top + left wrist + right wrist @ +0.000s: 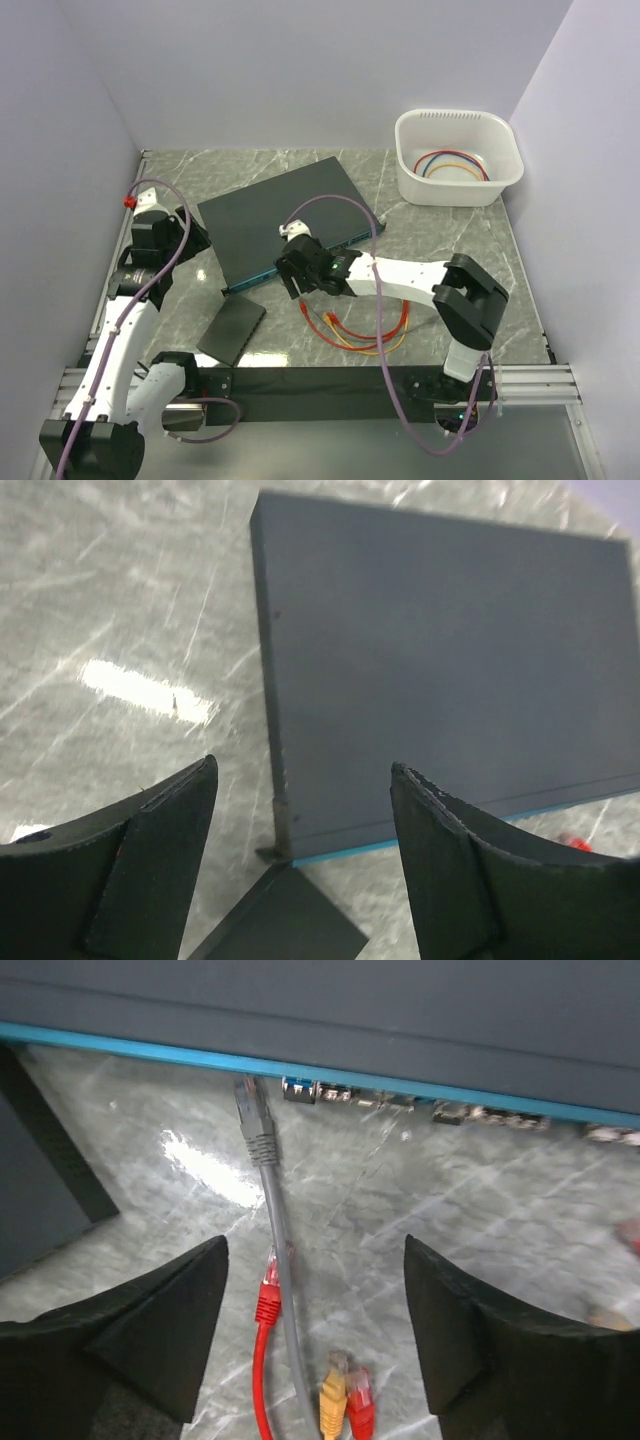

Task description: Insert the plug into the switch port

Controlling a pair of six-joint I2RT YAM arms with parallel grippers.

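Lying by switch (400,1010), grey plug (258,1125), right-wrist only

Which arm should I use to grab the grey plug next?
Right. The right fingers hang open over the grey plug, lying just before the switch's sockets; the left fingers hover at the switch's side corner, away from it.

Rt wrist view: switch (400,1010) cut off at upper edge, its right-end sockets (520,1118) blurred; can't tell if grey plug (255,1120) touches it. Left wrist view: black slab (285,925) cut off at bottom
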